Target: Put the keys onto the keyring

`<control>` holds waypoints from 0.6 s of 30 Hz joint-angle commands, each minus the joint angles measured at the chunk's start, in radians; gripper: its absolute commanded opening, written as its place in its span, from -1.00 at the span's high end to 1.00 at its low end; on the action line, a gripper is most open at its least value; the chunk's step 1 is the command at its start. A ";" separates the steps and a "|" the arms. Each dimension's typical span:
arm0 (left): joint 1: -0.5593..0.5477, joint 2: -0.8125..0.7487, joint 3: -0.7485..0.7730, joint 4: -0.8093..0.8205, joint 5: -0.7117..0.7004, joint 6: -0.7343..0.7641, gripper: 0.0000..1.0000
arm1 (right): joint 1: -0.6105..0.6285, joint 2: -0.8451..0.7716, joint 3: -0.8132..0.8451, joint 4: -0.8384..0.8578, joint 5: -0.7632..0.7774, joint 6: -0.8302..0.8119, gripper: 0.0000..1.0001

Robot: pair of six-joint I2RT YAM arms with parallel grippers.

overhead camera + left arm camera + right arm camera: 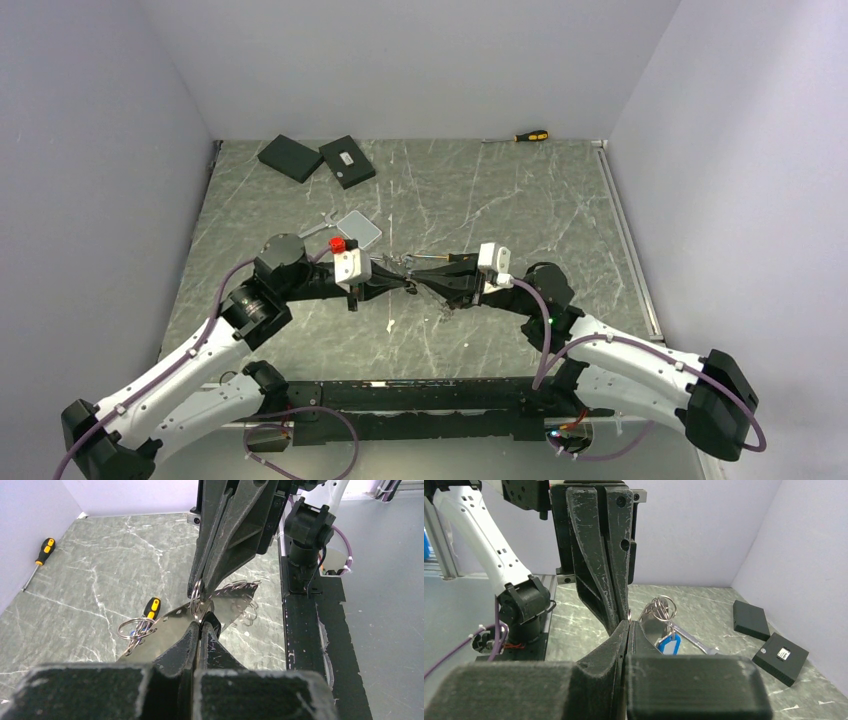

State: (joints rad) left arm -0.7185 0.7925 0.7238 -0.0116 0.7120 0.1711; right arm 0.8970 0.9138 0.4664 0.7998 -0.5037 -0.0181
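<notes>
The right gripper (200,587) has its jaws pressed together on the upper arc of a thin silver keyring (196,599), which is seen almost edge-on. The left gripper (202,625) meets it tip to tip, and its jaws are closed tight too. The ring's lower edge reaches their tips, but it cannot be told whether they actually pinch it. From the right wrist, the ring is only a glint between the two sets of fingers. From overhead, it is too small to pick out where the arms meet above the middle of the marble-patterned table (480,190).

Just beyond the tips is a mirror-bright metal plate (170,625). Past its edge is an orange-and-black screwdriver handle, and the plate shows a cluster of rings, which may be reflections. The right wrist view shows a bunch of keys (663,611) close beside the fingers, with looped rings above a blue fob (669,643). What it hangs from or rests on is unclear.

A silver wrench (696,644) is partly hidden behind the fob. Farther off are two black boxes (751,620) and a screwdriver (42,552) by the wall.
</notes>
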 commanded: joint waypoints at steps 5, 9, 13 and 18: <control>0.004 0.015 0.028 0.019 0.039 0.003 1.00 | 0.000 0.011 0.060 0.082 -0.012 0.015 1.00; 0.004 0.028 0.034 0.014 0.051 0.008 1.00 | 0.000 0.032 0.062 0.119 0.006 0.045 1.00; 0.004 0.031 0.034 0.017 0.057 0.005 1.00 | 0.001 0.064 0.069 0.161 0.037 0.084 1.00; 0.004 0.030 0.032 0.018 0.050 0.002 1.00 | 0.013 0.097 0.080 0.188 0.110 0.113 1.00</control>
State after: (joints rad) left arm -0.7086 0.8223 0.7242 -0.0231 0.7204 0.1715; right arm 0.8967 0.9977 0.4786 0.8661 -0.4675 0.0547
